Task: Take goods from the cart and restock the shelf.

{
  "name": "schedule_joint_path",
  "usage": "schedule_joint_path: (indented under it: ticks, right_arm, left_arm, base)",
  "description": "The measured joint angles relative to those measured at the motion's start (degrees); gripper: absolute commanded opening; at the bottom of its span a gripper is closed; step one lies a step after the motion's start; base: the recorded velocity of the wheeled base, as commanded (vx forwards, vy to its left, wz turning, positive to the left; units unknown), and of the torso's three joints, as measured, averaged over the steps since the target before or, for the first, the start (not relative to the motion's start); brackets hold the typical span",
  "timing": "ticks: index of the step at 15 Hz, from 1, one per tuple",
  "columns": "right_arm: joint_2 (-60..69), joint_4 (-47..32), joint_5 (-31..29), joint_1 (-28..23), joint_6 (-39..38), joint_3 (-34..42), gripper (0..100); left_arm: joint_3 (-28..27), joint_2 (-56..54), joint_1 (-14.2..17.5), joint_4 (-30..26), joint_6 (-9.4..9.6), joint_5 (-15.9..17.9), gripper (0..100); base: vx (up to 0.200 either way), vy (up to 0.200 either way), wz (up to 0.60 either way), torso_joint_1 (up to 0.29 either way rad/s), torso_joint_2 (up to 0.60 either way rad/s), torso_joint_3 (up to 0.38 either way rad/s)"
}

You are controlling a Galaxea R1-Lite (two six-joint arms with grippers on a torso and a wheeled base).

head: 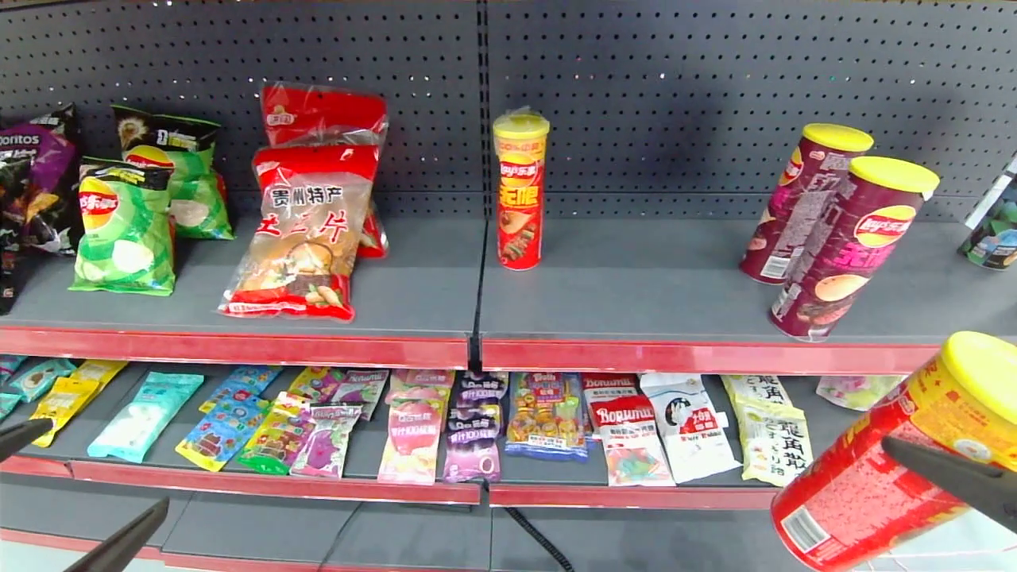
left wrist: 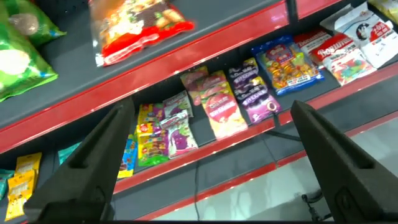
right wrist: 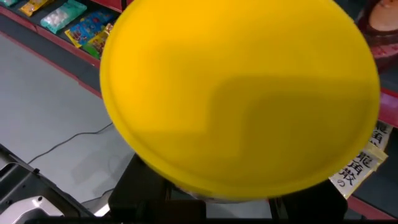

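The red can (head: 858, 492) is hanging tilted below the upper shelf's (head: 620, 302) right end, long axis slanting, yellow lid (right wrist: 239, 93) pointing up-right, with the right gripper's (head: 914, 469) fingers seemingly clamping its body. Below that shelf's left end, the left gripper's (left wrist: 211, 109) fingers are standing apart.

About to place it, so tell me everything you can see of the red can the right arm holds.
The red can is a tall tube, seemingly printed cardboard, with a yellow lid on and a barcode near its base. It tilts, lid up and right, clamped in the right gripper, low before the shelf.
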State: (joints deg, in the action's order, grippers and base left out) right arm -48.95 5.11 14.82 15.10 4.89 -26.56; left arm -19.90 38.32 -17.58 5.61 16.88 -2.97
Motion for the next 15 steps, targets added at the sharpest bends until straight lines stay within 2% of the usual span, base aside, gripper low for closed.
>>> schedule_joint_path:
  ticks: [2,8,15]
  right_arm:
    - [0.02,-0.02,0.0,0.0,0.0,0.07,0]
    - [0.09,-0.02,0.0,-0.09,0.0,0.05,0]
    - [0.16,0.11,0.0,-0.11,-0.07,0.07,0]
  left_arm:
    - [0.02,0.0,0.0,0.0,0.0,0.0,100]
    - [0.06,0.02,0.0,-0.06,0.77,-1.89,100]
    - [0.06,0.22,0.0,-0.09,0.88,-2.13,100]
  base:
    - [0.0,0.2,0.0,0.005,0.0,0.0]
    - [0.0,0.0,0.0,0.0,0.0,0.0]
    - [0.2,0.0,0.0,-0.001,0.0,0.004]
